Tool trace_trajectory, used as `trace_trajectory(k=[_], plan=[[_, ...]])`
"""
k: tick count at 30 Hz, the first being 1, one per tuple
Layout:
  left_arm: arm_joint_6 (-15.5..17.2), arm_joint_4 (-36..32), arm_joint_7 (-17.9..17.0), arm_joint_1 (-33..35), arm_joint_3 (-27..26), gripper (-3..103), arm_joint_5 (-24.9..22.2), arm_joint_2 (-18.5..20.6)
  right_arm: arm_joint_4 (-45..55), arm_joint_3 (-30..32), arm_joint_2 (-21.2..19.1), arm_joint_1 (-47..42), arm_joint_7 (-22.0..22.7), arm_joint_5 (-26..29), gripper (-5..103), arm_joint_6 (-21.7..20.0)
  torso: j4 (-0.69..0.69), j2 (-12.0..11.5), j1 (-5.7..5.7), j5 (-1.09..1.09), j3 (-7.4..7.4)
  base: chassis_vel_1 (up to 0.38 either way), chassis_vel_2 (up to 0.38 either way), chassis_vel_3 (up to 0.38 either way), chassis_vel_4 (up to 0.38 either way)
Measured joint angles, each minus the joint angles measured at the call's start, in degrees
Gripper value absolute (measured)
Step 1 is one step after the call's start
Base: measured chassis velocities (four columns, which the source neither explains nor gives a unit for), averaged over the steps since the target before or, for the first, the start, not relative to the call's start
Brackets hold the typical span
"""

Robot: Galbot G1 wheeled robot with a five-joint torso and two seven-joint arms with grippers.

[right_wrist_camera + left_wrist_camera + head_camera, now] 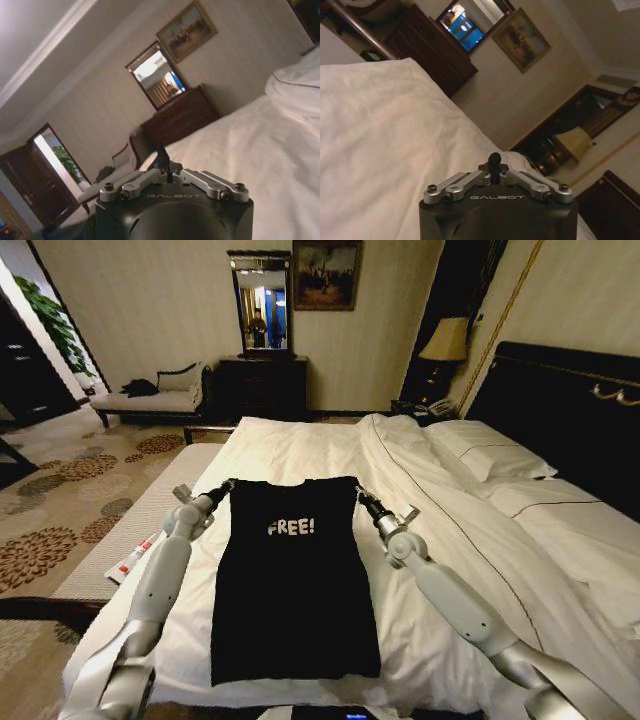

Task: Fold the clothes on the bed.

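The black T-shirt [293, 580] is held up at the top, its lower part on the white duvet of the bed [470, 540], "FREE!" facing up. The left gripper [227, 485] sits at its left shoulder corner and the right gripper [362, 492] at its right one, each with fingers closed together, seemingly pinching the fabric edge there

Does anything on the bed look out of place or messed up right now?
Nothing stands out. The black T-shirt is held up at the top, its lower part on the bed, and isn't folded yet. The left tool and right tool sit at its two top corners, fingers closed together. The duvet is only slightly creased.
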Motion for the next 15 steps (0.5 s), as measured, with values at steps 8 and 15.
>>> trace_trajectory(k=[8,15], plan=[[0.72,-19.45,-1.09,21.79,-9.37,2,-4.07,4.43,14.09,6.44,-3.20,-16.55,7.36,-1.01,0,-2.23,0.03,0.01,-0.03,0.00,-0.01,0.000,0.000,0.000,0.000],[2.07,-28.96,-3.48,37.32,-14.31,2,-2.88,4.21,21.78,11.14,-1.98,-29.86,11.19,-3.71,0,-3.67,0.02,0.01,-0.03,-0.01,0.00,0.000,0.000,0.000,0.000]])
